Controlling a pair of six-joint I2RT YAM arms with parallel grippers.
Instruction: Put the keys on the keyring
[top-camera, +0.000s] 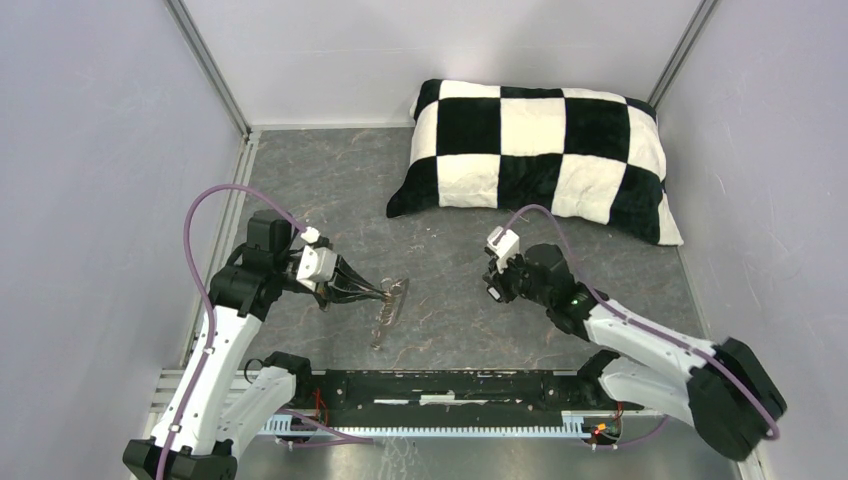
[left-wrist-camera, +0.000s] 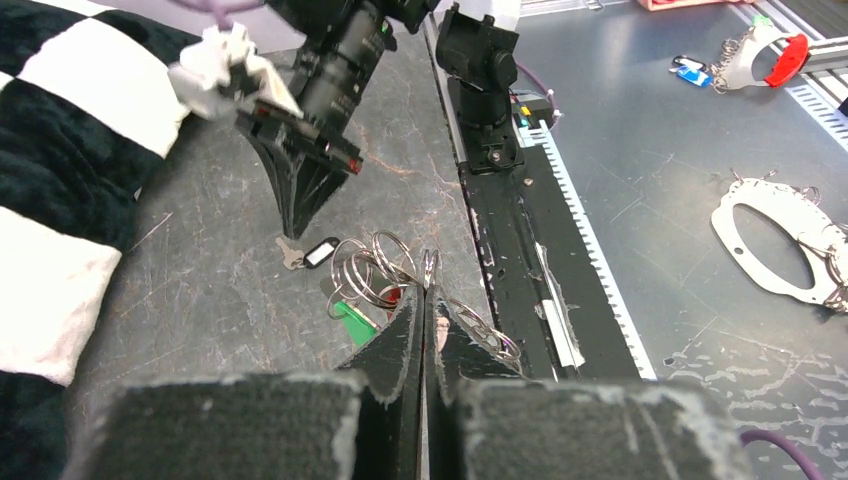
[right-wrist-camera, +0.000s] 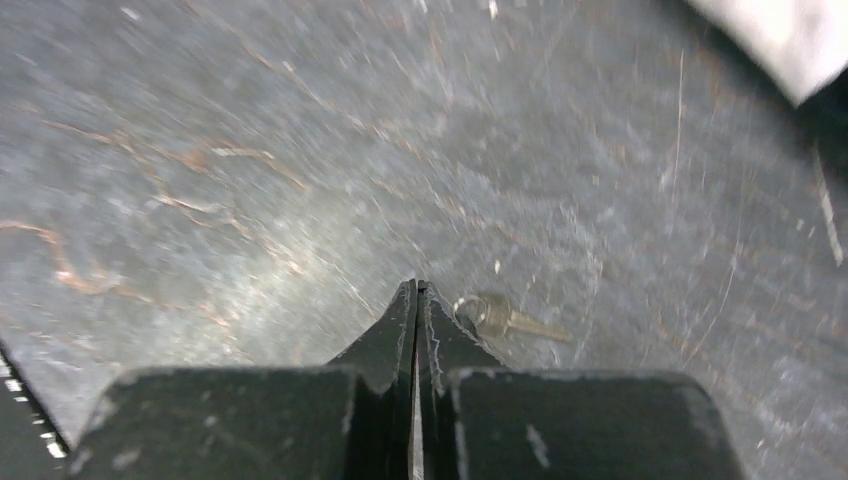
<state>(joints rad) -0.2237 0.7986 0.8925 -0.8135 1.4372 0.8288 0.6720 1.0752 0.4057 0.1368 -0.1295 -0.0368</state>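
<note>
Keyring (top-camera: 392, 298) work sits left of centre. The left gripper (left-wrist-camera: 422, 295) has its fingers pressed together on the bunch of wire loops and holds it well above the table (top-camera: 450, 340), with the loops fanned toward the middle. A green tag (left-wrist-camera: 352, 320) and a red tag (left-wrist-camera: 397, 295) show among those loops, so two keys look to be on already (how they are threaded I cannot make out).

Just past the loops, the loose key (left-wrist-camera: 293, 255) with its black tag (left-wrist-camera: 320, 251) lies flat on the table. Over it stands the right gripper (right-wrist-camera: 416, 290), tips a little above the surface and pressed together. In its own wrist view the key's head lies just beside the outer face of one fingertip, perhaps touching it, not between the two. My reading is that this pinch holds nothing. At the far back right is the checked pillow (top-camera: 535, 150), well apart from the work.

To do this step well, I would part the right fingers and shift them sideways until they straddle the key's head or its tag. Then I would close with the tips down on the table, since a flat, thin key slips out easily. The left hold should be kept steady, with one loop turned toward the key.
</note>
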